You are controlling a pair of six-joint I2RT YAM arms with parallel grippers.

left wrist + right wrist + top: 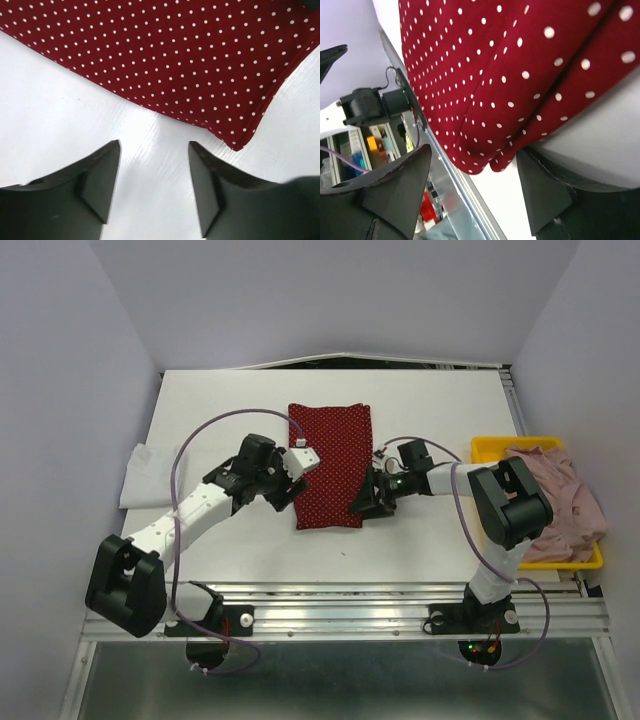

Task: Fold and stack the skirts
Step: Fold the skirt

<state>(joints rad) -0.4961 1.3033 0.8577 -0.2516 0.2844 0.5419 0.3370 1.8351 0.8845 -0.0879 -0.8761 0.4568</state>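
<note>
The dark red polka-dot skirt (330,465) lies folded into a flat rectangle at the middle of the table. My left gripper (287,490) is open at its left edge; in the left wrist view the gripper (155,145) is over bare table, just short of the skirt's hem and corner (175,55). My right gripper (363,504) is open at the skirt's near right corner; in the right wrist view the gripper (475,152) has the skirt's folded corner (495,65) just ahead of its tips, not gripped. The dusty pink skirt (565,495) lies bunched in the yellow tray (490,447).
A white cloth (145,475) lies at the table's left edge. The yellow tray stands at the right edge, next to the right arm. The metal rail (350,590) runs along the table's near edge.
</note>
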